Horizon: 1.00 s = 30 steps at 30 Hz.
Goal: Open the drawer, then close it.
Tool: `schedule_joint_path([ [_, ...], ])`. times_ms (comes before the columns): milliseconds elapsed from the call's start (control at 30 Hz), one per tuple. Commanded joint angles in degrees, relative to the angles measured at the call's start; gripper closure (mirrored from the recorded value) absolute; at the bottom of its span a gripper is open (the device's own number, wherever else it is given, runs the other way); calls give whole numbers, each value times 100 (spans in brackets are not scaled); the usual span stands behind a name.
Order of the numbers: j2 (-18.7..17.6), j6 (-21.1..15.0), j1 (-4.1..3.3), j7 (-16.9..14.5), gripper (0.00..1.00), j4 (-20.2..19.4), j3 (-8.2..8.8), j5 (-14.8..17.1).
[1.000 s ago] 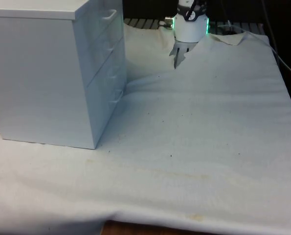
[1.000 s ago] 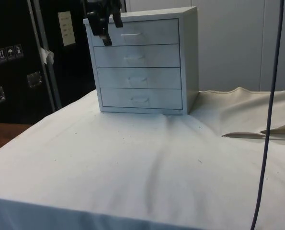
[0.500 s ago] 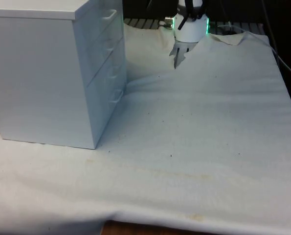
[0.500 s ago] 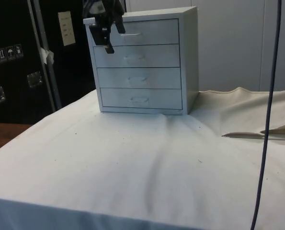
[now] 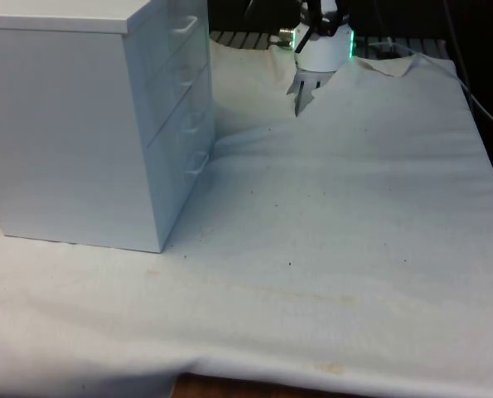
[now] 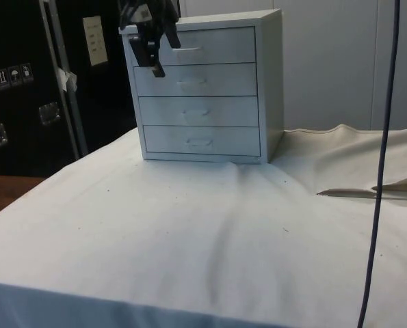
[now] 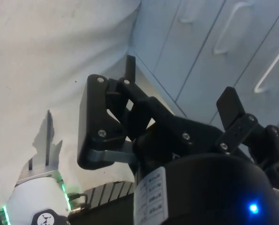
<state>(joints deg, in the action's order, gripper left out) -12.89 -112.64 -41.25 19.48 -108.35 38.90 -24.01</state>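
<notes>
Counter under white cloth. White chest of drawers stands on it at the front view's left; four drawers, all shut flush. Top drawer, handle untouched. Gripper hovers before that drawer's corner, fingers spread apart, holding nothing.

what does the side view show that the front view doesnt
The side view faces the chest of drawers head on: four drawer fronts, all flush and shut, each with its handle, and the pincer hanging open by the top drawer, near its handle. Dark cabinets stand behind.

The front view gives the chest's blank side panel, the drawer fronts edge on, and the table's near edge.

Both share the chest, the white cloth and the shut drawers.
</notes>
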Motion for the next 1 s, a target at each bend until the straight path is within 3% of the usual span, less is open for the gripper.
schedule_joint_path([
  [0,52,-63,-11,0,0,-57,11,-57],
  [367,11,-6,17,-57,0,-46,120,-132],
  [633,29,-286,69,-223,0,-132,304,-252],
  [667,11,-189,52,-212,0,-92,304,-212],
  [967,23,-739,109,-361,0,-309,527,-229],
])
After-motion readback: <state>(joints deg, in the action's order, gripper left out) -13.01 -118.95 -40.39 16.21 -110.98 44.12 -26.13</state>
